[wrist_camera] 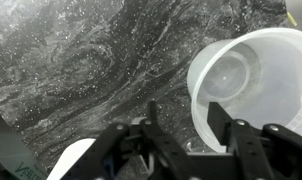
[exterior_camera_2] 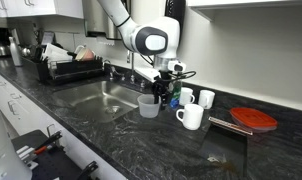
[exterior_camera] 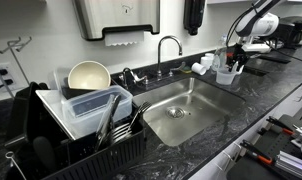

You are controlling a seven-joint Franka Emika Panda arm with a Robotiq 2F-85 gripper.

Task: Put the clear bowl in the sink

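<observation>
Now | gripper (wrist_camera: 186,128) jaws apart, straddling clear bowl (wrist_camera: 253,85) wall | bowl upright on counter (exterior_camera_2: 111,145), just beside sink (exterior_camera_2: 91,95) edge

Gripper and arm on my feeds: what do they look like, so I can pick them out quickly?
The arm is white with smooth rounded segments. A dark grey round cap with a pale centre marks its wrist joint. The gripper is all black, with angular linkage bars ending in two flat fingers. No markings are legible at this size.
</observation>
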